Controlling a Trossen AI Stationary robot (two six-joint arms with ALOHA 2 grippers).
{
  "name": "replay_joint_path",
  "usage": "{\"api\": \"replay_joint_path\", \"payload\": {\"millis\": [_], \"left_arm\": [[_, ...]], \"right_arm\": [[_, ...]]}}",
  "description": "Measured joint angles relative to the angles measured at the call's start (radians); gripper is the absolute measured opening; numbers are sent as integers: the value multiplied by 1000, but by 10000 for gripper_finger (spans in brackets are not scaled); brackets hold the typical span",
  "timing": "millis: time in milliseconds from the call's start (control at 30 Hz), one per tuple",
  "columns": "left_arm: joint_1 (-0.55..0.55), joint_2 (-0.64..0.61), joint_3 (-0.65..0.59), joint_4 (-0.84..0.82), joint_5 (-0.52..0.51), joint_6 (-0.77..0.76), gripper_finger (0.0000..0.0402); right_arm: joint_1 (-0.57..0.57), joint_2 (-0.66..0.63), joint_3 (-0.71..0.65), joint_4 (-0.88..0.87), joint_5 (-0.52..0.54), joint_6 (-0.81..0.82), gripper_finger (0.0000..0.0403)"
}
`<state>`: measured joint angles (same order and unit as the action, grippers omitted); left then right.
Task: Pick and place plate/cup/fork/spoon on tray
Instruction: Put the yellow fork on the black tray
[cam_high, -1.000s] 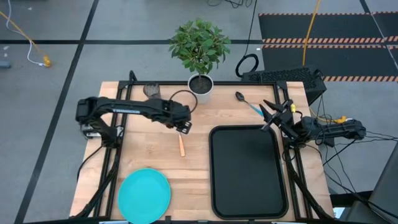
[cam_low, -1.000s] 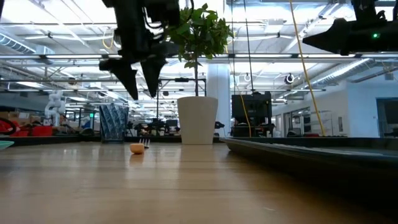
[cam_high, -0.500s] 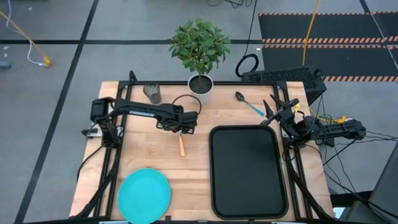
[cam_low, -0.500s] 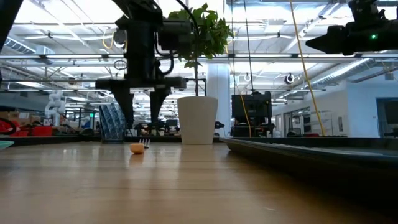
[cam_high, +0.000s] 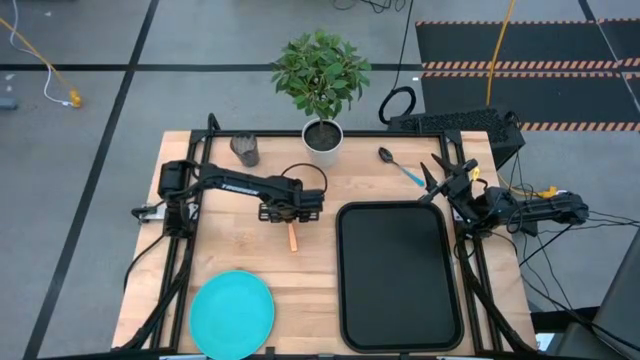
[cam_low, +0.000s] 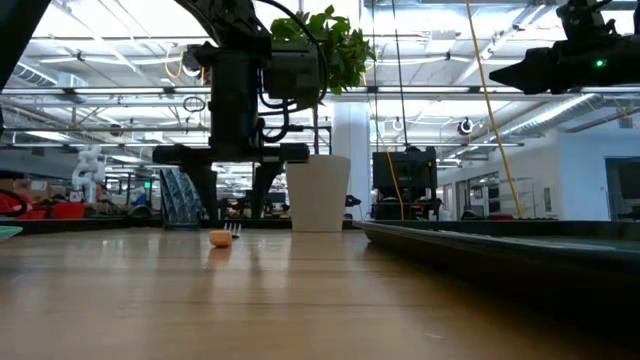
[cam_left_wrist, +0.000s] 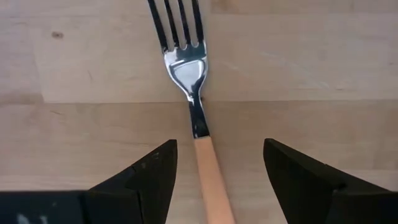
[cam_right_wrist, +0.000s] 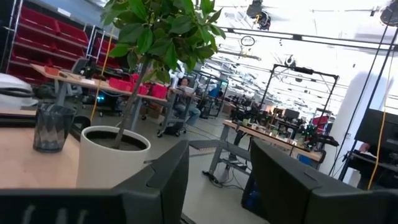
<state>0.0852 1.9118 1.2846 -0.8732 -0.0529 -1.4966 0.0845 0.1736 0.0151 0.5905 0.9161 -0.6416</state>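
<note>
The fork (cam_high: 293, 238) lies flat on the wooden table left of the tray (cam_high: 397, 275), tines toward the far edge; it also shows in the left wrist view (cam_left_wrist: 198, 118). My left gripper (cam_high: 292, 212) points down over it, open, with one finger on each side of the orange handle (cam_left_wrist: 211, 180), touching nothing. My right gripper (cam_high: 435, 180) is open and empty, raised near the table's right edge beside the spoon (cam_high: 398, 168). The turquoise plate (cam_high: 232, 312) lies at the near left. The dark cup (cam_high: 245, 150) stands at the far left.
A white pot with a green plant (cam_high: 323, 138) stands at the far edge between the cup and the spoon. Bare wood lies between the fork and the plate. The black tray's inside is bare.
My left gripper has moved toward the table's right and near edges and come down over the fork, turning from a slant to point straight down, its fingers now astride the handle. The fork has stayed where it was.
</note>
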Motion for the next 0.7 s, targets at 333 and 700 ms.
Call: {"api": "replay_joint_path", "payload": {"millis": [333, 700], "left_arm": [[14, 14, 0, -23, -8, -12, 241], [18, 55, -9, -14, -3, 23, 232]], "right_arm": [[0, 0, 0, 1, -1, -1, 167], [0, 0, 0, -53, 0, 15, 167]]}}
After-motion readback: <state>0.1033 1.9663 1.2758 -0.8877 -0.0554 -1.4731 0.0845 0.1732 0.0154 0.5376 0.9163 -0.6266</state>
